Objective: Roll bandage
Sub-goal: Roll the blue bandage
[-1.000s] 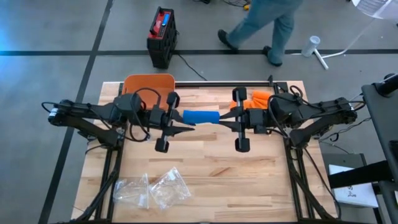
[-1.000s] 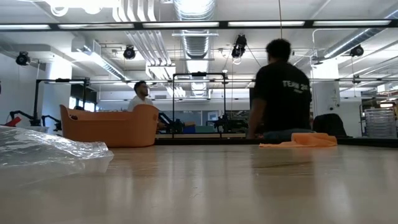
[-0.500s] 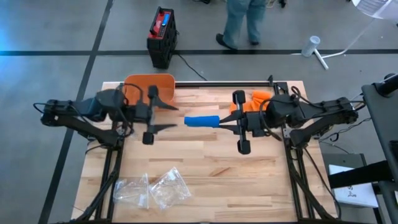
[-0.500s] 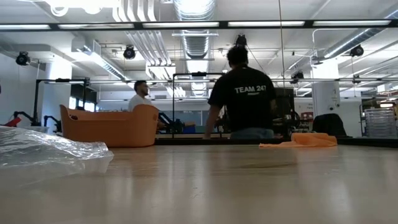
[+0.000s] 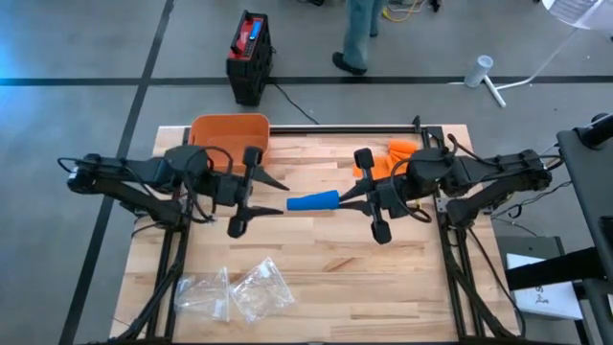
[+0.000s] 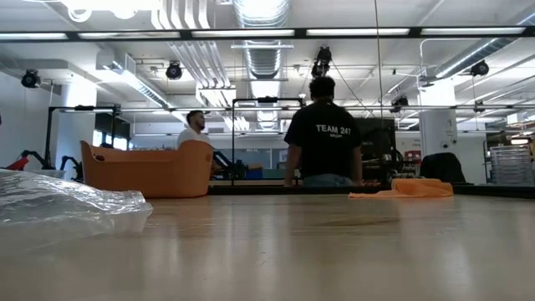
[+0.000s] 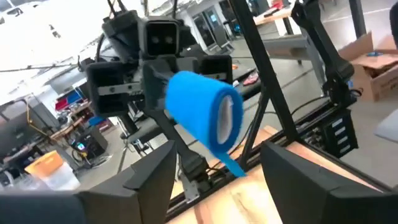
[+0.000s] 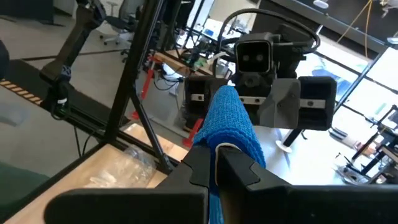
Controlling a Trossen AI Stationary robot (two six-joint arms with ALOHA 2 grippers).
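Observation:
A blue bandage roll (image 5: 313, 201) hangs in the air above the middle of the wooden table (image 5: 316, 268). My right gripper (image 5: 343, 197) is shut on its right end. A short loose tail (image 7: 233, 167) hangs from the roll's free end. My left gripper (image 5: 282, 196) stands open just left of that free end. In the left wrist view the roll (image 7: 202, 112) shows ahead of the gripper (image 7: 217, 180), whose spread fingers touch nothing. Neither gripper shows in the low view. My right gripper pinches the roll's right end (image 8: 219, 148) between its two fingers. The fingers come level from the table's right and lie along the roll. The roll sticks out past the fingertips toward my left gripper, lifted clear of the table.
An orange tub (image 5: 230, 134) stands at the table's far left, and an orange cloth (image 5: 402, 151) lies at the far right. Clear plastic bags (image 5: 235, 287) lie near the front left. A person (image 6: 324, 134) stands beyond the far edge.
My left gripper has opened and let go of the roll's left end. It drew back toward the table's left edge, rolled about its own line, then came back close to the roll. The roll stays in my right gripper and has shifted a little toward the near edge.

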